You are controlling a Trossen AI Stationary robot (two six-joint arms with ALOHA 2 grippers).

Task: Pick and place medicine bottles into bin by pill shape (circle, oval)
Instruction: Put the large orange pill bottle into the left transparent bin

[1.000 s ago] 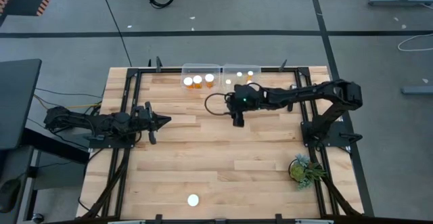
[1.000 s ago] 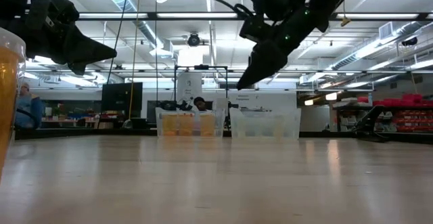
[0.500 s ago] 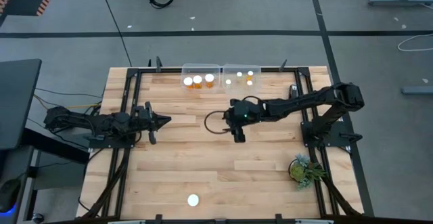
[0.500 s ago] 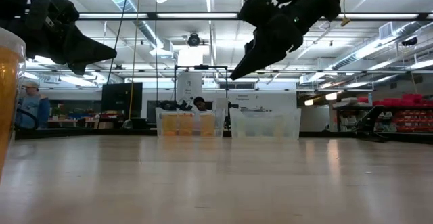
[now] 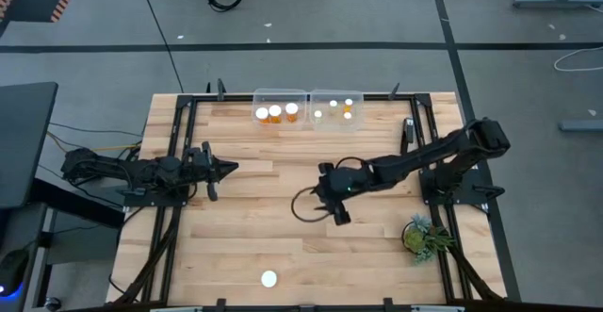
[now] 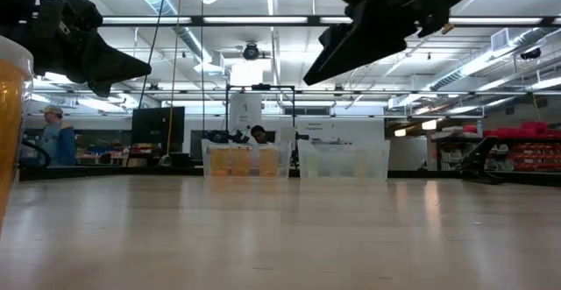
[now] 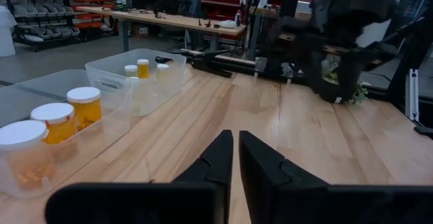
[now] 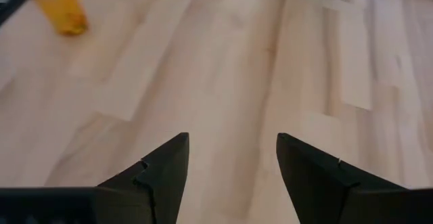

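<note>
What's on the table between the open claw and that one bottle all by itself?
Nothing. The high view shows only bare wood between the right claw and the lone white-capped orange pill bottle.

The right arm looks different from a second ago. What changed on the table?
The right end effector has swung away from the two clear bins, toward the near side of the table where one pill bottle stands alone. Its jaws are open and empty. The left end effector stayed parked on the left, shut. The bottles in the bins did not move.
</note>
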